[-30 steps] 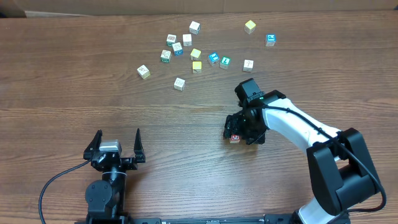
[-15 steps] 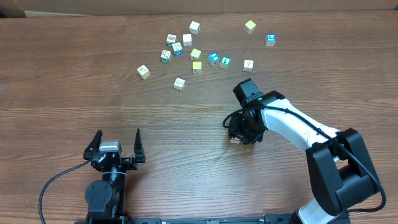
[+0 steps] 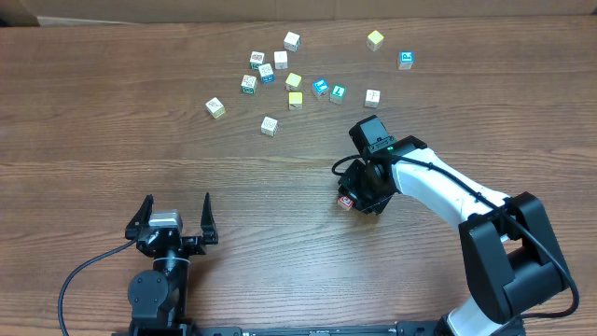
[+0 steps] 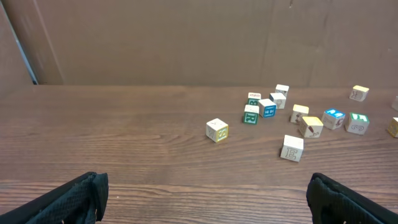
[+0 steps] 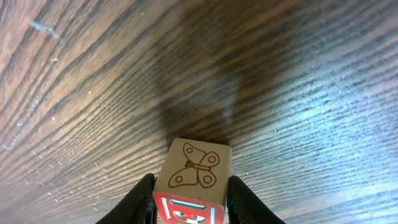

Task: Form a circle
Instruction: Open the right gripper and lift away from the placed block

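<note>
The right gripper (image 3: pixel 352 198) is closed on a pale cube (image 5: pixel 194 168) with a red face. The cube sits between both fingers and touches each. The other cubes (image 3: pixel 280 70) lie scattered far away on the table (image 3: pixel 112 140). The left gripper (image 3: pixel 174 222) stands wide open and empty.

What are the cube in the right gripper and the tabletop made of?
Cube: likely wood, with a pale matte face, printed brown butterfly outline and a red-printed side. Tabletop: brown wood-grain surface with a slight sheen; solid wood or laminate, can't tell.
</note>
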Tool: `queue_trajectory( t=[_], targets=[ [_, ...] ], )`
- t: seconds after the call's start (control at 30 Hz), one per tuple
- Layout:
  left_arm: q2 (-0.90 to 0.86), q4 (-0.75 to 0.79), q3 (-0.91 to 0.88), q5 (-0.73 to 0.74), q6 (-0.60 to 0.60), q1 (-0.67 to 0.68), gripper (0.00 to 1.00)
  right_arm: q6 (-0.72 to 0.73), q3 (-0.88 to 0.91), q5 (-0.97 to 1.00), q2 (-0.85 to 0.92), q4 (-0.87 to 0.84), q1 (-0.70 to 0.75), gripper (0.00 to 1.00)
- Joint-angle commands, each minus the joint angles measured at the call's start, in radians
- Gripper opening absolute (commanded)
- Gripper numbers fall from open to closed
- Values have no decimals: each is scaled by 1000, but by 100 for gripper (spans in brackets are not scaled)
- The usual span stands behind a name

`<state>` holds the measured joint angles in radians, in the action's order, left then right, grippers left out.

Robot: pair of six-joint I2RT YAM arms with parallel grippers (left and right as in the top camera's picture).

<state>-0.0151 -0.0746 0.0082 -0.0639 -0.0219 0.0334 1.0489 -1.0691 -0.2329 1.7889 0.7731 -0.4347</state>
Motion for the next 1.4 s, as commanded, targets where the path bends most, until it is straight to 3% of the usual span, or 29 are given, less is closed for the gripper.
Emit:
queue_trajectory(
  t=[0.0, 0.17, 0.33, 0.53, 0.6, 0.67, 0.83, 1.0, 1.17, 1.37],
  targets=[
    [10, 3, -3, 5, 18, 6, 100, 84, -25, -8, 3, -7, -3, 33],
    [10, 3, -3, 5, 18, 6, 100, 85, -25, -7, 3, -13, -3, 34],
    [10, 3, -3, 5, 18, 6, 100, 85, -25, -7, 3, -14, -3, 48],
    [10, 3, -3, 5, 18, 6, 100, 69, -25, -3, 3, -40, -3, 76],
    [10, 3, -3, 5, 18, 6, 100, -7, -27, 8, 3, -63, -2, 89],
    [10, 3, -3, 5, 18, 6, 100, -60, -46, 24, 3, -51, 6, 95],
    [10, 3, -3, 5, 18, 6, 99, -206, -256, 164, 3, 196, 61, 100],
    [10, 3, -3, 5, 18, 6, 99, -476, -655, 222, 3, 427, 118, 99],
    [10, 3, -3, 5, 18, 6, 100, -564, -901, 282, 3, 454, 139, 99],
    [10, 3, -3, 5, 18, 6, 100, -617, -915, 311, 16, 308, 142, 100]
  ],
)
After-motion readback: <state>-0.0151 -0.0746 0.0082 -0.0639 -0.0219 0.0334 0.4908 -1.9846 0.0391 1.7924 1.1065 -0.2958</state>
